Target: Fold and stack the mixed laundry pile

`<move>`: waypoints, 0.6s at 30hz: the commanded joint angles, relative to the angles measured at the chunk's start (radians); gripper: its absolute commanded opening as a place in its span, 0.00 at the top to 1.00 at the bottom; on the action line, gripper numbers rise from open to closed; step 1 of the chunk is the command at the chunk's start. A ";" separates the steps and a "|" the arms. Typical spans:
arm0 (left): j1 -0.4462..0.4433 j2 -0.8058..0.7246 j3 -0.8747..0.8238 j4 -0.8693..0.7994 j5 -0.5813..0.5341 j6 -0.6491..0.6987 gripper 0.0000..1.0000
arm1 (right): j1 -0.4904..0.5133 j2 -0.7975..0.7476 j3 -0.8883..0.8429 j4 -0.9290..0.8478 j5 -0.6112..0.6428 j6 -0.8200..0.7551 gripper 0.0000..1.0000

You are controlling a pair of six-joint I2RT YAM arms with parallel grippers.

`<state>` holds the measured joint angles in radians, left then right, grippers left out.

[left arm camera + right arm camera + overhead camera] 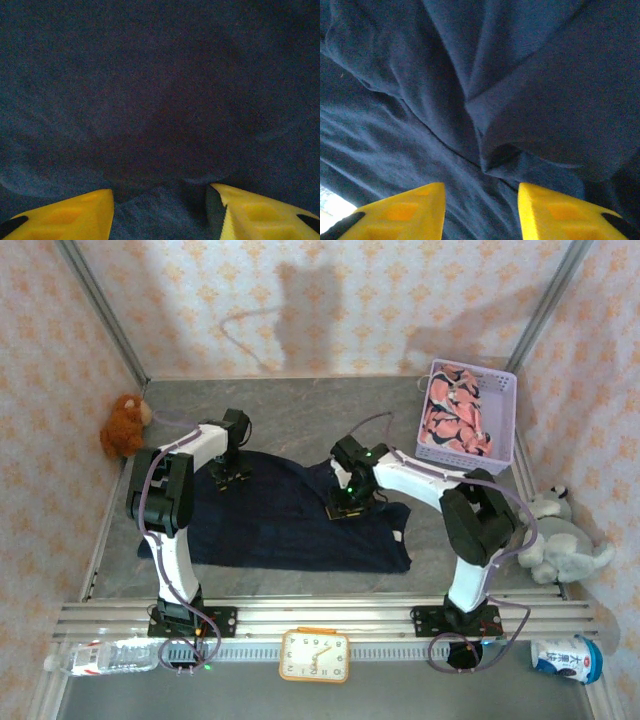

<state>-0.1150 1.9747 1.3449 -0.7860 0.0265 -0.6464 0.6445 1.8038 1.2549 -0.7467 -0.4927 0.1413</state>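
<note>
Left gripper (232, 478): jaws partly open and holding nothing. In the left wrist view its yellow fingers (75, 215) stand apart, low over the dark navy garment (280, 530), with a low ridge of cloth lying loose in the gap (whether the tips press the fabric cannot be told). Right gripper (350, 504): jaws likewise apart and empty. In the right wrist view the fingers (560, 210) frame a thick folded-over lip of the same navy cloth (420, 75) just ahead of them, not between them. The navy garment lies spread across the middle of the table (300, 415), broadly flat and roughly rectangular. It is creased and doubled near the right gripper and smooth under the left gripper (160, 192), and it bears a small pale mark near its right edge. The pink printed garment (455, 415) lies bunched inside the lavender basket (466, 454) at the far right corner, well apart from the navy one. The left gripper sits at the navy garment's far left edge, the right gripper (481, 186) at its far right part. A bare strip of table runs between the garment's far edge and the back wall, and a narrower strip lies along its near edge. A brown plush toy (125, 425) sits at the far left wall and a grey plush toy (560, 540) beside the right arm, both off the cloth.
</note>
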 commanded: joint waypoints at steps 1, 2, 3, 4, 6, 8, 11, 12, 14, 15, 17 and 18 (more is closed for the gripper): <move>0.008 0.020 -0.036 -0.061 -0.002 0.001 0.47 | -0.104 -0.056 0.035 0.044 -0.056 0.049 0.56; 0.009 0.018 -0.039 -0.058 -0.002 0.002 0.47 | -0.130 -0.054 0.046 0.058 -0.049 0.065 0.56; 0.008 0.016 -0.041 -0.059 -0.003 0.003 0.47 | -0.153 -0.050 0.058 0.073 -0.031 0.084 0.56; 0.008 0.014 -0.044 -0.058 -0.003 0.006 0.47 | -0.169 -0.041 0.068 0.087 -0.012 0.102 0.56; 0.008 0.012 -0.051 -0.059 -0.004 0.009 0.47 | -0.192 -0.013 0.084 0.123 0.032 0.138 0.57; 0.008 0.009 -0.058 -0.056 -0.005 0.011 0.47 | -0.201 0.028 0.093 0.156 0.064 0.166 0.61; 0.008 0.007 -0.074 -0.046 0.000 0.013 0.47 | -0.202 0.096 0.100 0.211 0.066 0.191 0.70; 0.008 0.007 -0.078 -0.045 0.001 0.011 0.47 | -0.202 0.117 0.104 0.223 0.061 0.204 0.74; 0.007 0.005 -0.084 -0.043 0.004 0.008 0.47 | -0.203 0.144 0.101 0.248 0.054 0.229 0.76; 0.007 0.001 -0.089 -0.037 0.007 0.008 0.47 | -0.202 0.152 0.091 0.264 0.052 0.246 0.76; 0.007 -0.006 -0.097 -0.030 0.009 0.004 0.47 | -0.202 0.158 0.067 0.292 0.049 0.265 0.76; 0.009 -0.010 -0.102 -0.026 0.010 0.003 0.47 | -0.202 0.160 0.059 0.300 0.051 0.276 0.73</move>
<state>-0.1150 1.9453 1.2987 -0.7483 0.0296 -0.6464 0.4385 1.9682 1.3334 -0.5037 -0.4637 0.3618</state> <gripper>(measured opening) 0.529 0.255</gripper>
